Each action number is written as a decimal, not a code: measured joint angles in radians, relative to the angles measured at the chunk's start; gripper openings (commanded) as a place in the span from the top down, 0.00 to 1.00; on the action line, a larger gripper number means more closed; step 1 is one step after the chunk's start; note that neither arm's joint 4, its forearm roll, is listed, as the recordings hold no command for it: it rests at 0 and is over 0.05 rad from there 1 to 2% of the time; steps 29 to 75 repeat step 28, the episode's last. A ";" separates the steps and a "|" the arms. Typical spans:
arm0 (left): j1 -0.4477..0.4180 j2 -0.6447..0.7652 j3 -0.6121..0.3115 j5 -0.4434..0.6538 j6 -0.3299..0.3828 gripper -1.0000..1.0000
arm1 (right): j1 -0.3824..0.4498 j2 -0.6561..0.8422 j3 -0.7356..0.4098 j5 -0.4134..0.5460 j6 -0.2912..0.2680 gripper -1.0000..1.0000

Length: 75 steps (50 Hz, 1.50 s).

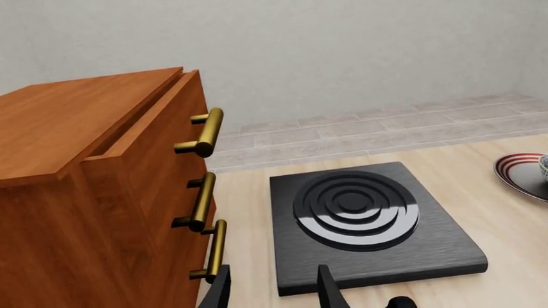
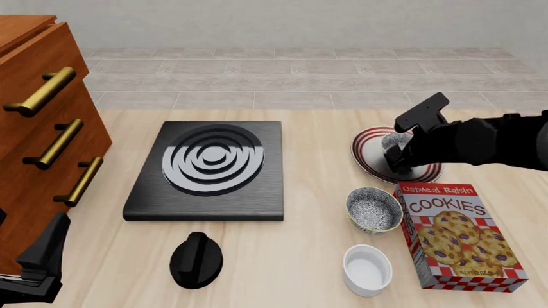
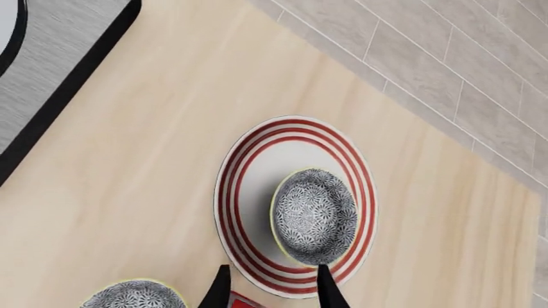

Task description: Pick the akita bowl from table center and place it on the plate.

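The akita bowl (image 3: 314,217), speckled grey-white inside, sits upright on the plate (image 3: 244,192), a white plate with red rings, a little off its middle. In the front view the bowl (image 2: 396,140) is partly hidden behind my right gripper (image 2: 399,158), which hovers over the plate (image 2: 368,144). The right gripper (image 3: 272,290) is open, and its fingertips (image 3: 325,285) show just short of the bowl's near side, holding nothing. My left gripper (image 1: 274,295) is open and empty at the table's near left (image 2: 38,263), beside the cabinet. The left wrist view catches the plate's edge (image 1: 514,168).
A near-identical speckled bowl (image 2: 374,210) stands in front of the plate, next to a cookies box (image 2: 461,234). A plain white bowl (image 2: 368,269) is nearer still. A black hotplate (image 2: 210,170) lies mid-table with a black knob (image 2: 196,258) before it. A wooden drawer cabinet (image 2: 38,128) fills the left.
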 measured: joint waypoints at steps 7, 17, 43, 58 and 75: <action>0.000 -0.003 0.000 0.002 0.000 0.00 | 0.026 -0.114 0.090 -0.013 -0.002 0.00; -0.001 -0.006 0.000 0.005 0.002 0.00 | 0.057 -0.300 0.234 -0.046 0.012 0.00; -0.005 -0.011 0.000 0.009 0.005 0.00 | 0.059 -0.501 0.369 -0.114 0.064 0.00; -0.005 -0.011 0.000 0.009 0.005 0.00 | 0.059 -0.501 0.369 -0.114 0.064 0.00; -0.005 -0.011 0.000 0.009 0.005 0.00 | 0.059 -0.501 0.369 -0.114 0.064 0.00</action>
